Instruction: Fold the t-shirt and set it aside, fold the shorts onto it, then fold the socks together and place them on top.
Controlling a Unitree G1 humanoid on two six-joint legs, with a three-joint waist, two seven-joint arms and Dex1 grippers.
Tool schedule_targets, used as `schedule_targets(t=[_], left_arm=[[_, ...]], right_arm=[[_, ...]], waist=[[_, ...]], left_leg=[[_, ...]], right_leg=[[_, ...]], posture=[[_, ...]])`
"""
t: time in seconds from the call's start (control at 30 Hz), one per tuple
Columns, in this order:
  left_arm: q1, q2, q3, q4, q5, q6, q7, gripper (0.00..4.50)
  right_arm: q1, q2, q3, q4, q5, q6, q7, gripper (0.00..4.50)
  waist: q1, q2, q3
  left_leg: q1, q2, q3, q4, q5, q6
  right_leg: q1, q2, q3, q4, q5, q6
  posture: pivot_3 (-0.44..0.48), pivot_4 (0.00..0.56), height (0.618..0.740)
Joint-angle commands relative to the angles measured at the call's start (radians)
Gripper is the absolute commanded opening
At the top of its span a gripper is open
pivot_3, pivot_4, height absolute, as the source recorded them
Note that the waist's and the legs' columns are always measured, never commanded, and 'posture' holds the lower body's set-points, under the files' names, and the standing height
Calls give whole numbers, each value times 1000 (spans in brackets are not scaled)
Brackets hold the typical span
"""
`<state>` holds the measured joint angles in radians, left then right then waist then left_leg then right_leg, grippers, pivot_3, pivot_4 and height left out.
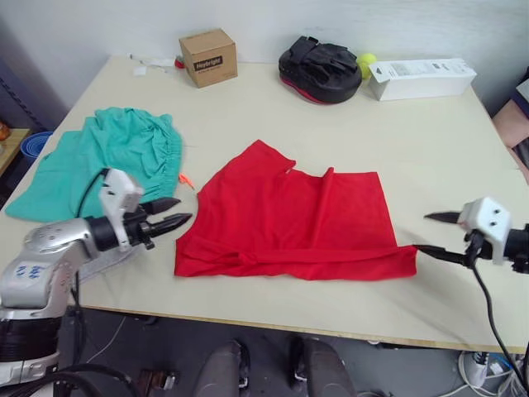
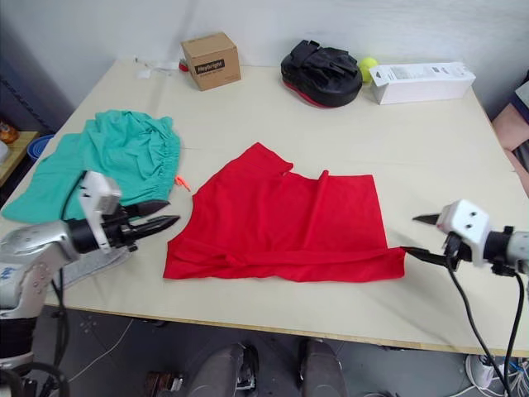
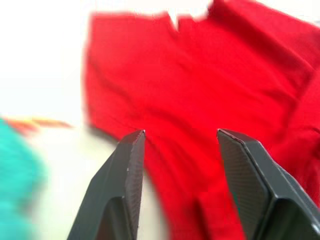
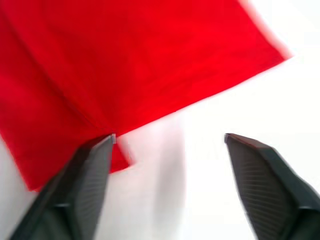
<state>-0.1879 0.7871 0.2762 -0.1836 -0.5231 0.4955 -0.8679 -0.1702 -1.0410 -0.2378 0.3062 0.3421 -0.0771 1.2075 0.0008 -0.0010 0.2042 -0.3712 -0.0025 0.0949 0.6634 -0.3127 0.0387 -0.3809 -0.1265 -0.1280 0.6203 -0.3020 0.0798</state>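
The bright red short-sleeved cotton t-shirt (image 1: pixel 289 219) is found near the front middle of the pale beige surface (image 1: pixel 430 157), partly folded: its near edge is turned over into a narrow band and 1 crease runs across the body, but the shape is uneven and it has not been set aside. The fold is judged unfinished. The teal-green fabric shorts (image 1: pixel 107 161) with gathered waistband lie bunched and unfolded at the robot's left, just beside the shirt, an orange drawstring end (image 1: pixel 185 178) showing between the 2 garments.

The left gripper (image 1: pixel 171 212) is held at the shirt's left edge, jaws parted and empty. The right gripper (image 1: pixel 436 235) is held at the shirt's near right corner, jaws spread wide, nothing grasped; its lower finger appears close to the cloth, though contact cannot be confirmed.

The shorts and socks steps are judged entirely outstanding. A grey flat shape under the left arm cannot be identified with certainty. The shirt's neckband and chest mark are hidden by the folding.
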Motion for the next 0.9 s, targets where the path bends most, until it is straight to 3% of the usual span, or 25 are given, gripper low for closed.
schedule_targets(t=[0.03, 0.27, 0.53, 0.7, 0.8, 0.9], left_arm=[[109, 21, 33, -109, 30, -164, -99, 2316], [240, 20, -92, -202, 130, -350, -206, 2316], [75, -86, -299, -36, 332, -444, -105, 2316], [5, -125, -331, 15, 295, -385, -122, 2316], [-23, -127, -360, 46, 290, -381, -160, 1649], [-52, -136, -373, 76, 284, -378, -178, 667]], right_arm=[[79, 3, -72, -121, 110, 71, 71, 4463], [179, 74, -37, -345, 144, 81, 89, 4463], [219, 148, 49, -374, 65, -21, 95, 4463], [237, 148, 42, -386, 74, -16, 88, 4463], [252, 148, 34, -402, 77, -4, 73, 4500], [266, 148, 23, -433, 80, 15, 47, 4500]], waist=[[-1, 0, 0], [2, 1, 0], [26, 2, 1], [25, 2, 0], [23, 2, 0], [24, 2, 0]], left_leg=[[0, 0, 0, -1, 0, 0], [1, 0, 0, -1, -1, 1], [-1, -1, 1, -1, -2, 2], [-2, -1, 0, -1, -2, 4], [-1, -1, 0, -1, -2, 4], [-1, -1, 0, -1, -2, 4]], right_leg=[[0, 0, 0, -1, 0, 0], [1, -2, 0, -2, 1, 1], [0, -2, 0, -3, 1, 1], [0, -2, 0, -4, 2, 2], [0, -1, -1, -3, 2, 2], [0, -2, -1, -3, 2, 2]], posture=[[0, 150, 740], [0, 150, 740], [0, 150, 740], [0, 150, 740], [0, 150, 740], [0, 150, 740]])
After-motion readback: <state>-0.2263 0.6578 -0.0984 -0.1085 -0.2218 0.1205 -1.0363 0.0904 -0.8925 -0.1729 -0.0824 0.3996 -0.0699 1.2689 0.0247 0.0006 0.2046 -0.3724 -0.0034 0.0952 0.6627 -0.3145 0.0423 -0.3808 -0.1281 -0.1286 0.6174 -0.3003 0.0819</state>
